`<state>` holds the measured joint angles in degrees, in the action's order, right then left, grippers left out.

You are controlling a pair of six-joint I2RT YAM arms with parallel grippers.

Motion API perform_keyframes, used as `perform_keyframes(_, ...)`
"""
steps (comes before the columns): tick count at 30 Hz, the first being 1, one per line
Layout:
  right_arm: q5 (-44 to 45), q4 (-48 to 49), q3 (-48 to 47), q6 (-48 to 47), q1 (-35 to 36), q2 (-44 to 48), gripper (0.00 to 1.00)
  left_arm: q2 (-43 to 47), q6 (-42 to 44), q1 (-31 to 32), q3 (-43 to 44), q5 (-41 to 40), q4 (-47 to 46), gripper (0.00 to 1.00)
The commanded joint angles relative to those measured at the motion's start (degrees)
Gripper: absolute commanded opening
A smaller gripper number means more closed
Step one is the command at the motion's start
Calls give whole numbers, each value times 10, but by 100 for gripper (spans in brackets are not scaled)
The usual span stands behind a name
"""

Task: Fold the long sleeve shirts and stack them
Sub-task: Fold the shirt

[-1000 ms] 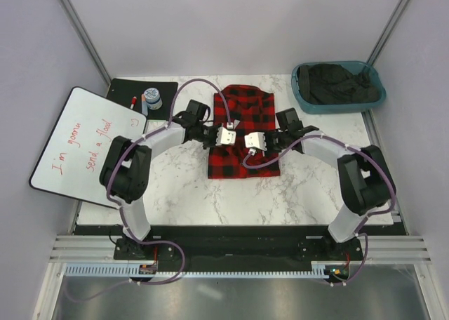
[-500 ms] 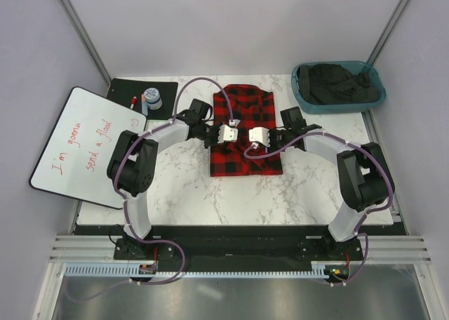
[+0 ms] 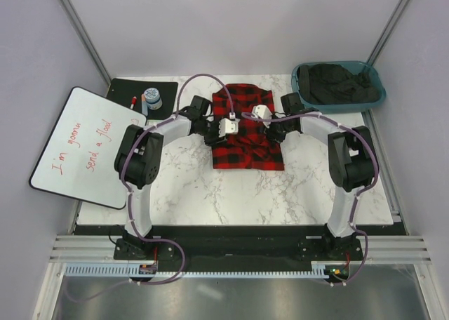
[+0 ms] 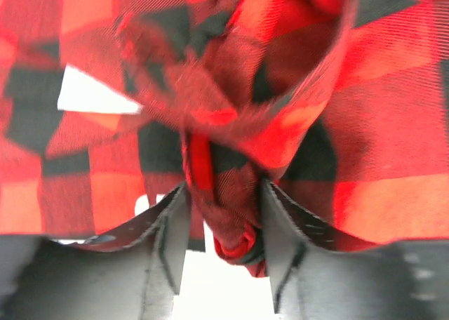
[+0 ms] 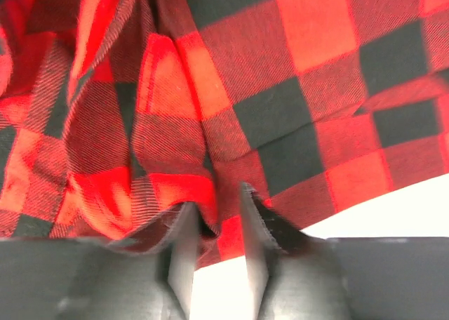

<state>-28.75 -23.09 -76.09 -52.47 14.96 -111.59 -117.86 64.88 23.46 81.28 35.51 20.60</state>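
Note:
One of the long sleeve shirts (image 3: 247, 141), a red-and-black check flannel, lies partly folded at the middle of the marble table. Both grippers hang over its middle, close together. My left gripper (image 3: 233, 124) has its jaws apart, and a bunched fold of the flannel (image 4: 231, 215) still sits loosely between the fingers (image 4: 172, 222). My right gripper (image 3: 257, 114) is also open; the shirt's edge (image 5: 224, 229) lies between its fingers (image 5: 184, 243) above the white table. In the wrist views the left gripper (image 4: 224, 194) and right gripper (image 5: 219, 202) are almost on the cloth.
A teal basket (image 3: 301, 95) holding dark clothing (image 3: 337, 83) stands at the far right. A whiteboard (image 3: 81, 144) with red writing lies at the left. Behind it a black mat (image 3: 123, 88) carries a small cup (image 3: 151, 97) and a marker (image 3: 133, 101).
Both grippers moved away from the arm bases toward the shirt's collar end, drawing cloth over with them. Their jaws, shut on the cloth before, have now opened.

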Motion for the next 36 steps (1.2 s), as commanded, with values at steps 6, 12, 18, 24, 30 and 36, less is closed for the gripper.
perform_keyframes(6, -47, -78, -92, 305, -71, -10, 51, 74, -326, -75, 40, -30, -76, 66)
perform_keyframes(12, -88, -59, -64, 484, -144, 12, 52, 166, -386, -96, -48, 8, -62, 66)
perform_keyframes(18, -142, -24, 88, 538, -133, 97, 27, 204, -422, -89, -99, 68, -55, 65)
perform_keyframes(24, -133, 115, 129, 621, -66, 110, 22, 181, -462, -85, -104, 62, -70, 64)
perform_keyframes(30, -97, 198, 54, 682, -14, 21, 28, 151, -495, -83, -89, 19, -72, 65)
perform_keyframes(36, -53, 248, 20, 716, -7, -53, 29, 88, -473, -77, -18, 6, -56, 66)
